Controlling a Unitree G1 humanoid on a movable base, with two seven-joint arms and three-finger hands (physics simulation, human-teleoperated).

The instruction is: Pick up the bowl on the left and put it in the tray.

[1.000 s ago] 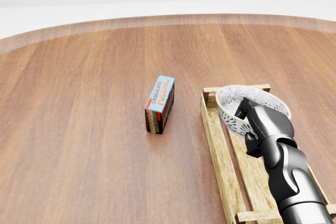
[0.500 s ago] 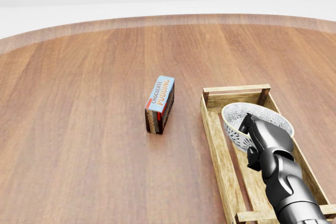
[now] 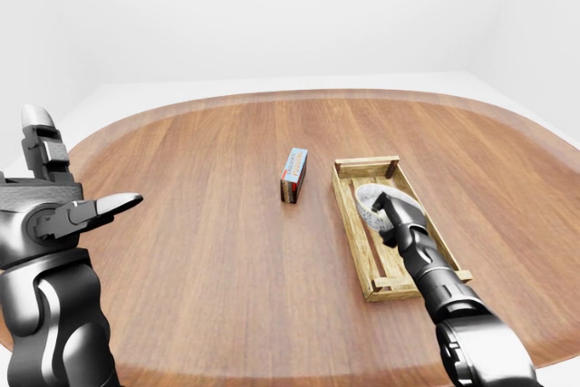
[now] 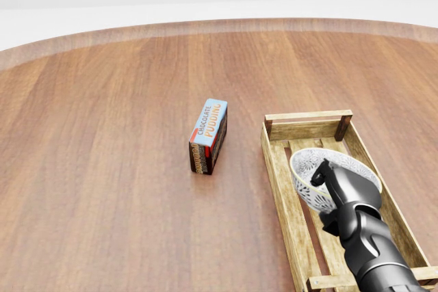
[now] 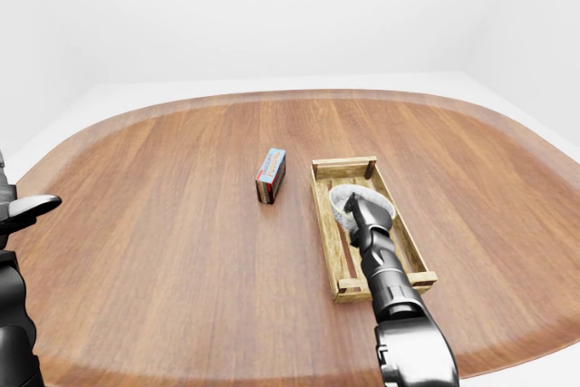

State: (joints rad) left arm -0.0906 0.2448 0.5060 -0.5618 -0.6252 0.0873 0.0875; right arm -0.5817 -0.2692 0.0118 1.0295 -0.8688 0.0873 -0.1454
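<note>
Bowl (image 4: 306, 167): inside tray (image 4: 277, 182), tilted.
Right hand (image 4: 349, 189): clamped on bowl's rim.
Left hand (image 3: 54, 210): raised, fingers (image 3: 113, 203) apart.
Pudding box (image 4: 209, 136): beside tray.

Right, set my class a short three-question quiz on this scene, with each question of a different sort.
1. True or false: the bowl is outside the tray.
2. Which robot hand grips the bowl's rim? A) left B) right C) both
3. Fill in the gap: in the head view, the chocolate pudding box stands to the tray's ____.

Key:
1. False; the bowl is within the tray's rails.
2. B; the right robot hand grips it.
3. left
</note>
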